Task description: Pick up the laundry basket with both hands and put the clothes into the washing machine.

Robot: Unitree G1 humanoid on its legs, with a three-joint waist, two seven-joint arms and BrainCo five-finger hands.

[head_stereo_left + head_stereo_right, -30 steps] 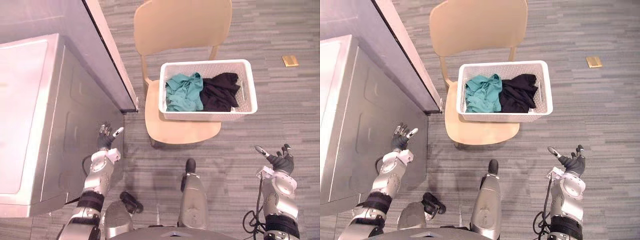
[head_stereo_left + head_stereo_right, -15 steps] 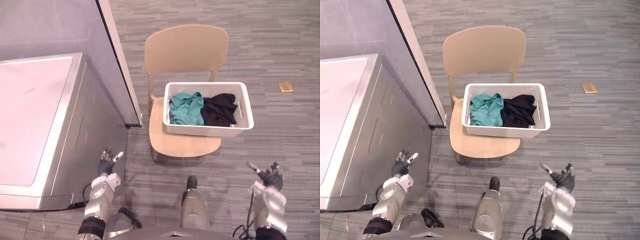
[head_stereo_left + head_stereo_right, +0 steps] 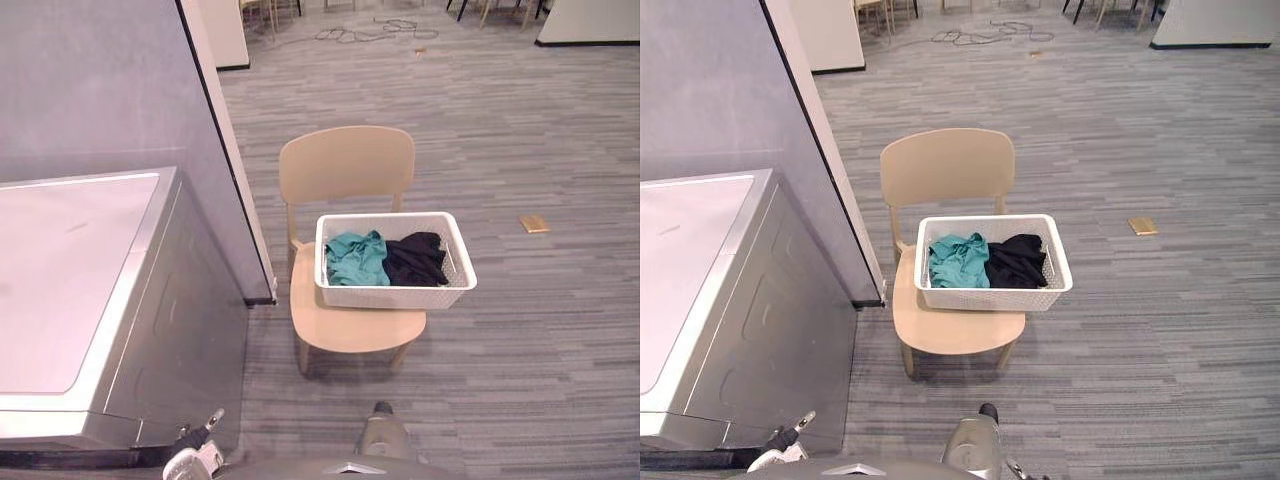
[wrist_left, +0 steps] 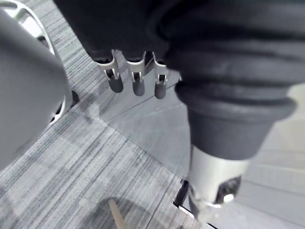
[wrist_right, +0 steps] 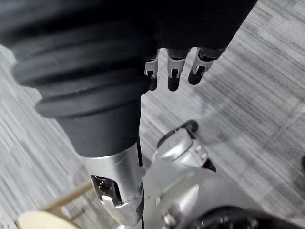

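A white laundry basket [image 3: 395, 296] rests on the seat of a beige wooden chair [image 3: 346, 164]. In it lie a teal garment [image 3: 352, 258] on the left and a black one [image 3: 415, 258] on the right. The silver washing machine [image 3: 80, 300] stands to the left of the chair, its flat top facing up. My left hand [image 3: 195, 455] shows at the bottom edge beside the machine's front, far from the basket. In its wrist view the left hand [image 4: 136, 81] has straight fingers and holds nothing. My right hand [image 5: 172, 76] hangs over the carpet, fingers straight and empty.
A grey partition [image 3: 120, 100] rises behind the machine and ends close to the chair's left side. A small gold floor plate [image 3: 533, 223] lies on the carpet to the right. Loose cables [image 3: 370, 30] lie far back. Open carpet spreads right of the chair.
The camera has lifted and pulled back, so chair and basket look smaller and farther. Both hands have dropped toward the bottom edge. The basket stays on the chair.
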